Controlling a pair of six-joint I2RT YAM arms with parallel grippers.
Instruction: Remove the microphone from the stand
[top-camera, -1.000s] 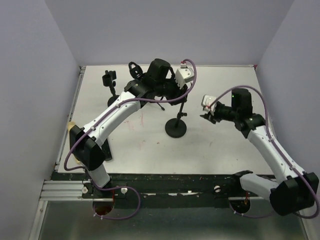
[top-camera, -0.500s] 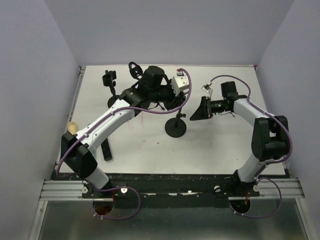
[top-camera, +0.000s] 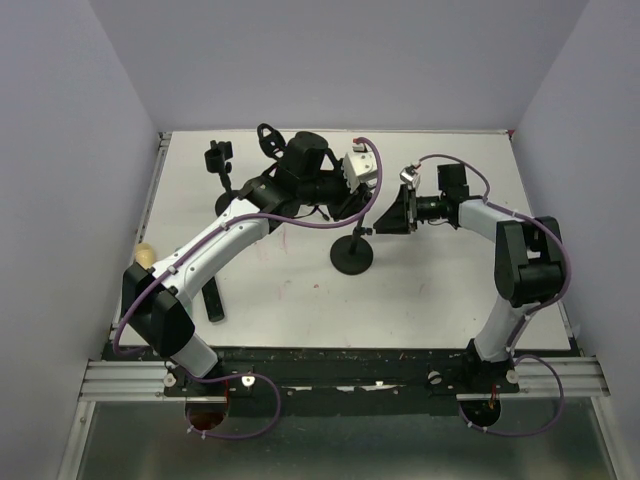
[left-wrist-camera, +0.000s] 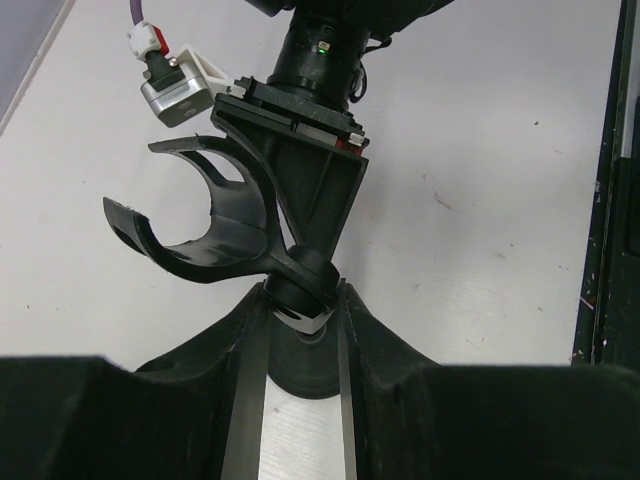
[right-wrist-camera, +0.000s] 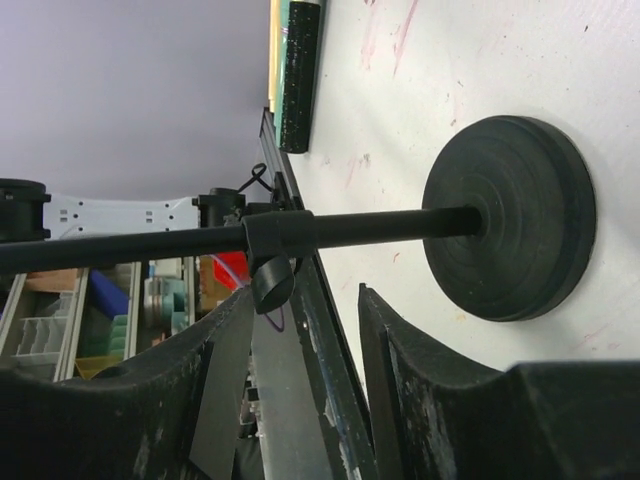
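The left gripper (left-wrist-camera: 300, 295) is pinched nearly shut on the stand (top-camera: 352, 240), its two fingers (left-wrist-camera: 250, 330) clamping the round knuckle just under the clip (left-wrist-camera: 200, 240). The clip's C-shaped cradle is bare and tilts away to the left in the wrist view. Behind that grip, the left arm runs in one long diagonal from its base at the near left of the table (top-camera: 450, 290), elbow low and white forearm reaching up and right to the head of the stand.

The right gripper (right-wrist-camera: 305, 295) stands about half open with nothing between its fingers. The pole (right-wrist-camera: 380, 225) crosses just beyond the fingertips, and a small collar on it hangs close to one finger; whether they touch I cannot tell. The right arm rises from its base, folds sharply at the elbow, and its forearm lies level, pointing left at the pole above the round base (right-wrist-camera: 510, 215).

A dark cylinder is lying flat on the table by the left arm's elbow, well apart from the stand.
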